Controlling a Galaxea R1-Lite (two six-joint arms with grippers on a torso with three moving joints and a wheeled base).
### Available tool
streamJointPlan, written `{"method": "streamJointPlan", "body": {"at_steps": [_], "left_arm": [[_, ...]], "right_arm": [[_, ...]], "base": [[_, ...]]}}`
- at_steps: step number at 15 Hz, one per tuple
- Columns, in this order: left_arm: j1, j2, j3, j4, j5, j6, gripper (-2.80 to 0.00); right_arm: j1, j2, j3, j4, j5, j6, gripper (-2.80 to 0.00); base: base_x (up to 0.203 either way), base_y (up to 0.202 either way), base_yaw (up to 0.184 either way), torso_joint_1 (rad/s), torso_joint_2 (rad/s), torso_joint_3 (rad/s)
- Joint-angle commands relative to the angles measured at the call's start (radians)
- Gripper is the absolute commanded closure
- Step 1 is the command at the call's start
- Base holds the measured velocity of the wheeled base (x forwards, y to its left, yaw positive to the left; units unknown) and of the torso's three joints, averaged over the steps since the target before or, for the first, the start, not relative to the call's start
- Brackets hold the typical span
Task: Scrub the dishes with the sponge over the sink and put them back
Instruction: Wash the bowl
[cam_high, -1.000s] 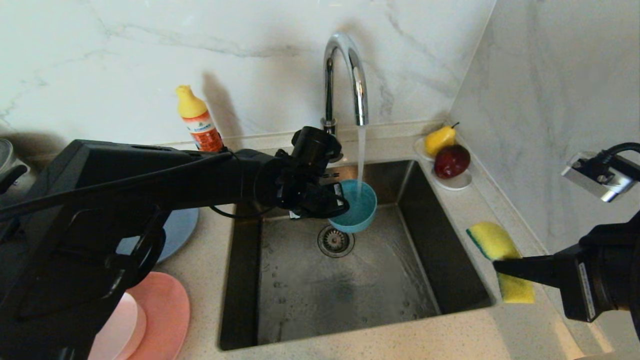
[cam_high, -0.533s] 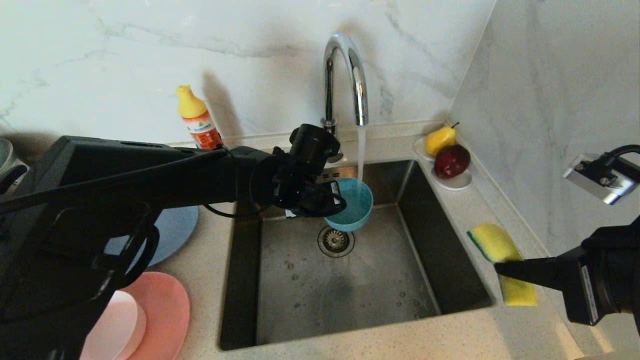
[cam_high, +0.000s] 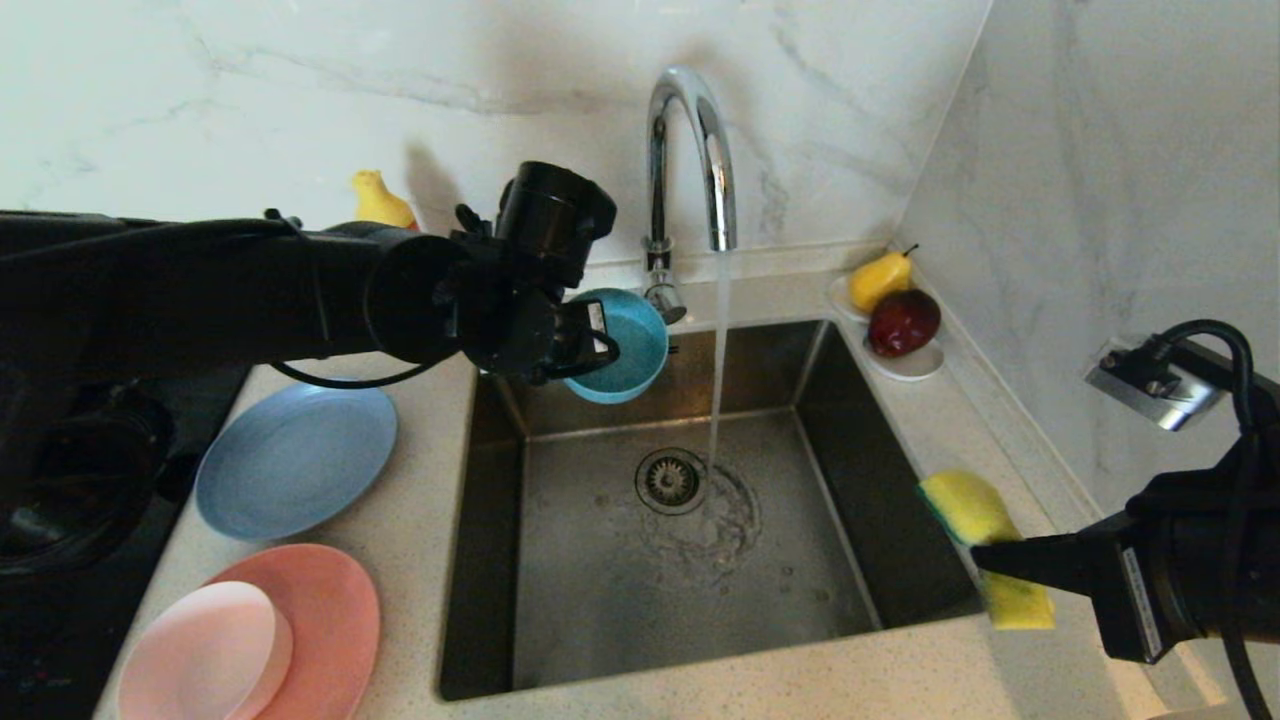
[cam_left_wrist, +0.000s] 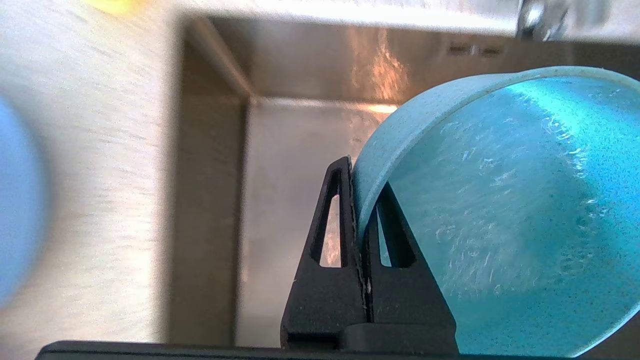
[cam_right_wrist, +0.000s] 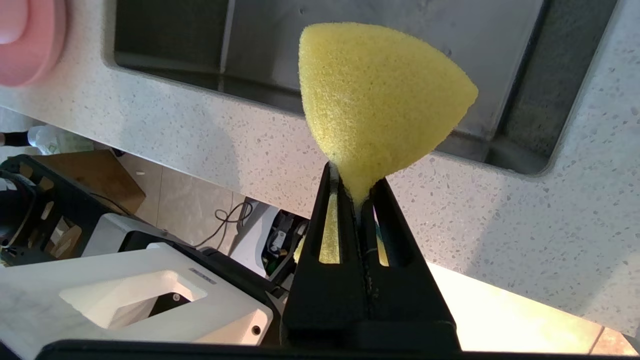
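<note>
Progress appears partial: left gripper (cam_high: 585, 345) is clamped on the rim of the wet teal bowl (cam_high: 622, 345) over the sink's (cam_high: 700, 640) back-left corner, right gripper (cam_high: 985, 555) pinches the sponge (cam_high: 965, 505) at the sink's right edge, and both plates and the pale pink bowl (cam_high: 205, 650) lie left of the sink.

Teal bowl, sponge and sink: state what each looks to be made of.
Teal bowl: probably matte plastic, with a thin rim, fine speckles and no gloss.
Sponge: yellow open-pored foam squashed where the right tool pinches it, with a dark green scouring layer along one edge in the head view.
Sink: brushed stainless steel, grey with a dull sheen.
</note>
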Motion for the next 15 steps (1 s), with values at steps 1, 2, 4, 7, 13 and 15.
{"method": "streamJointPlan", "body": {"at_steps": [1, 2, 4, 7, 13, 15], "left_arm": [[0.005, -0.109, 0.041, -0.007, 0.011, 0.009, 0.00], [0.009, -0.146, 0.071, -0.039, 0.011, 0.023, 0.00], [0.021, -0.202, 0.157, -0.190, 0.005, 0.089, 0.00], [0.050, -0.275, 0.317, -0.447, -0.092, 0.196, 0.00], [0.071, -0.340, 0.612, -0.937, -0.252, 0.325, 0.00], [0.071, -0.333, 0.710, -1.139, -0.281, 0.362, 0.00]], "right_arm": [[0.001, 0.017, 0.008, 0.000, 0.002, 0.004, 0.00], [0.001, 0.019, 0.011, 0.000, 0.002, 0.004, 0.00], [0.001, 0.024, 0.010, 0.000, 0.002, 0.004, 0.00], [0.001, 0.029, 0.009, -0.001, 0.005, 0.004, 0.00], [-0.001, 0.038, 0.014, -0.029, 0.032, 0.004, 0.00], [-0.001, 0.054, 0.010, -0.038, 0.035, 0.001, 0.00]], "base": [[0.000, 0.000, 0.000, 0.000, 0.00, 0.000], [0.000, 0.000, 0.000, 0.000, 0.00, 0.000], [0.000, 0.000, 0.000, 0.000, 0.00, 0.000], [0.000, 0.000, 0.000, 0.000, 0.00, 0.000], [0.000, 0.000, 0.000, 0.000, 0.00, 0.000], [0.000, 0.000, 0.000, 0.000, 0.00, 0.000]]}}
